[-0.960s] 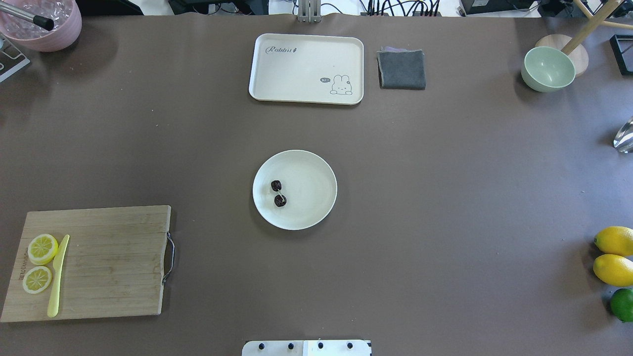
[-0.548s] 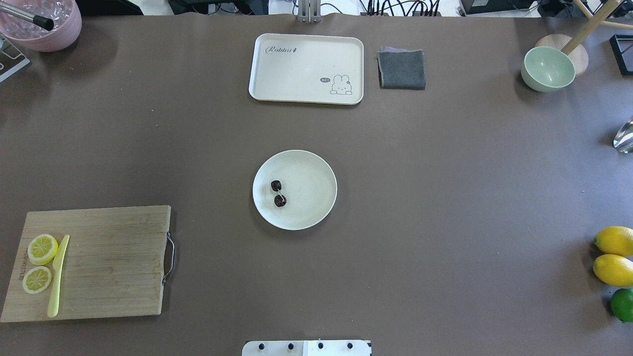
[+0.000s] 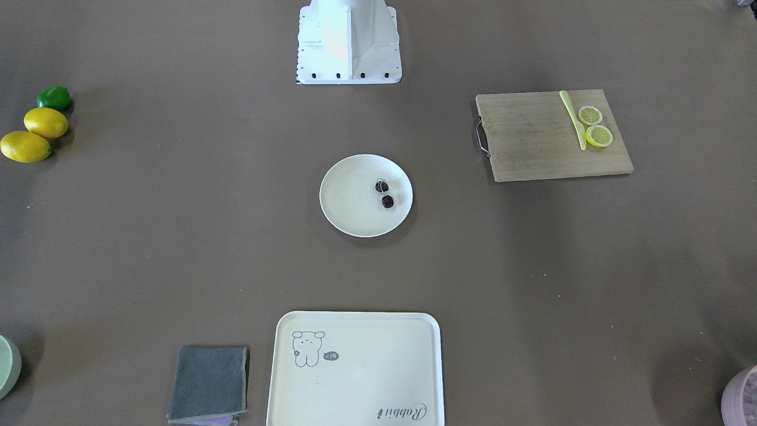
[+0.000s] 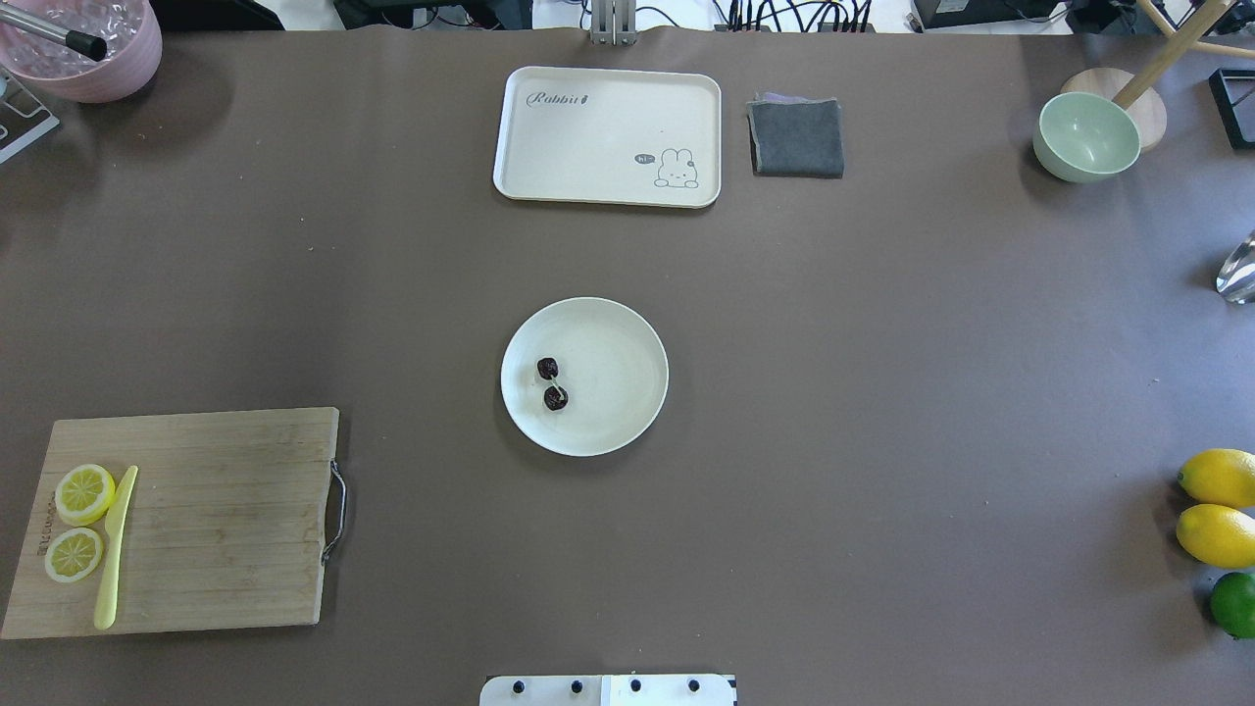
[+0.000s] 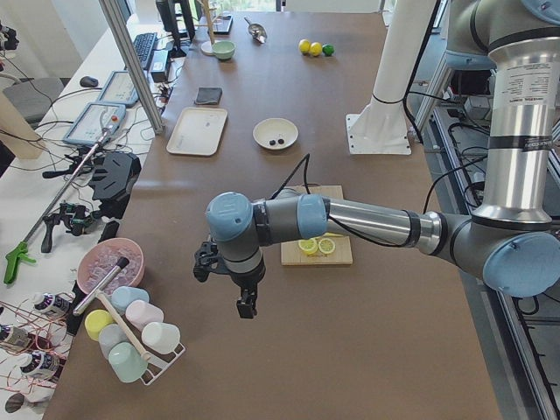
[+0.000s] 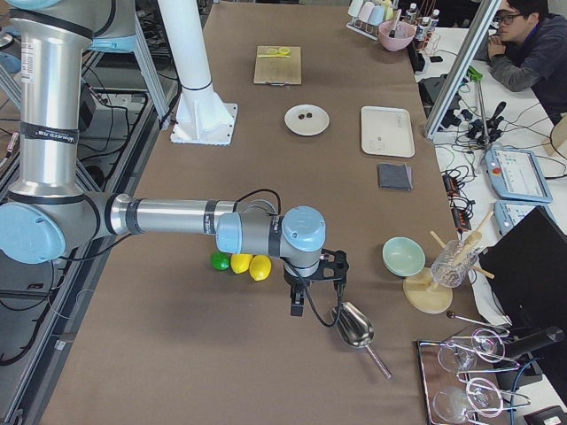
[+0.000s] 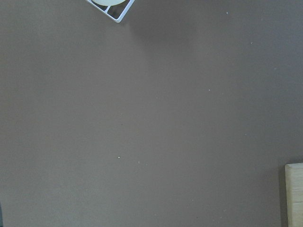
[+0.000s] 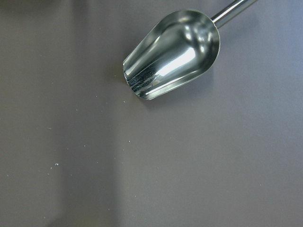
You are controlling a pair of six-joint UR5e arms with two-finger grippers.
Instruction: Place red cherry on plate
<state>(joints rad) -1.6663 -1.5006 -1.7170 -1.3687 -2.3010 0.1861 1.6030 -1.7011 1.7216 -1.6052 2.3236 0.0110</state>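
Note:
The red cherry (image 4: 556, 397), a pair of dark maroon fruits on a thin pale stem, lies on the left part of the round cream plate (image 4: 618, 373) at mid-table. The front-facing view shows the same cherry (image 3: 387, 202) on the plate (image 3: 355, 201). No gripper is near it. My left gripper (image 5: 248, 308) hangs over bare table far to the left, near the cup rack. My right gripper (image 6: 297, 307) hangs far to the right, beside the metal scoop. Both show only in the side views, so I cannot tell whether they are open or shut.
A cutting board (image 4: 216, 520) at front left carries two lemon slices (image 4: 83, 493) and a yellow knife (image 4: 115, 549). A cream tray (image 4: 608, 127) and a grey cloth (image 4: 796, 137) lie at the back. A green bowl (image 4: 1086, 135), metal scoop (image 8: 175, 52), lemons (image 4: 1219, 478) and a lime (image 4: 1233, 603) sit at the right.

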